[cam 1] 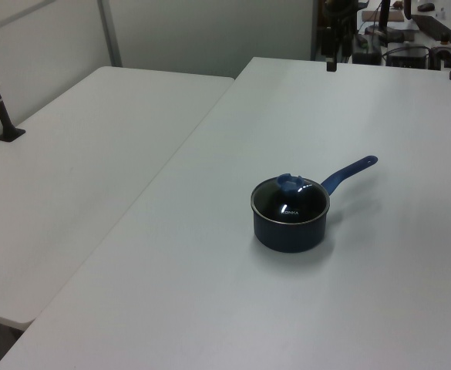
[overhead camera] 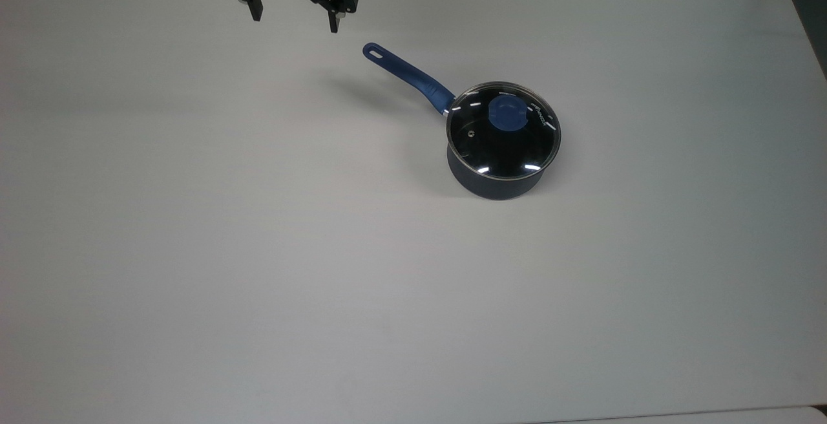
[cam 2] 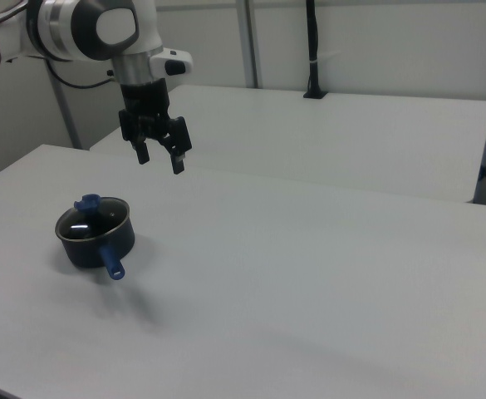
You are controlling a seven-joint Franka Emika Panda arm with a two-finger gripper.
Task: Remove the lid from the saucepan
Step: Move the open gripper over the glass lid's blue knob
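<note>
Top view: saucepan [overhead camera: 501, 172] on the white desk [overhead camera: 258, 269], toward the top view's right, glass lid [overhead camera: 503, 130] seated on its rim with blue knob [overhead camera: 508, 116] untouched, long handle [overhead camera: 409, 76] pointing up-left toward the gripper [overhead camera: 296, 19], hanging well apart with fingers spread and empty. Nothing of the task done yet: approach, grasp of the knob and lift all remaining. Right view: arm [cam 2: 101, 29] and height of the gripper [cam 2: 159, 158] above the desk, plus a second table [cam 2: 351, 133] behind; left view: lid [cam 1: 290, 199] domed over the saucepan [cam 1: 291, 227].
</note>
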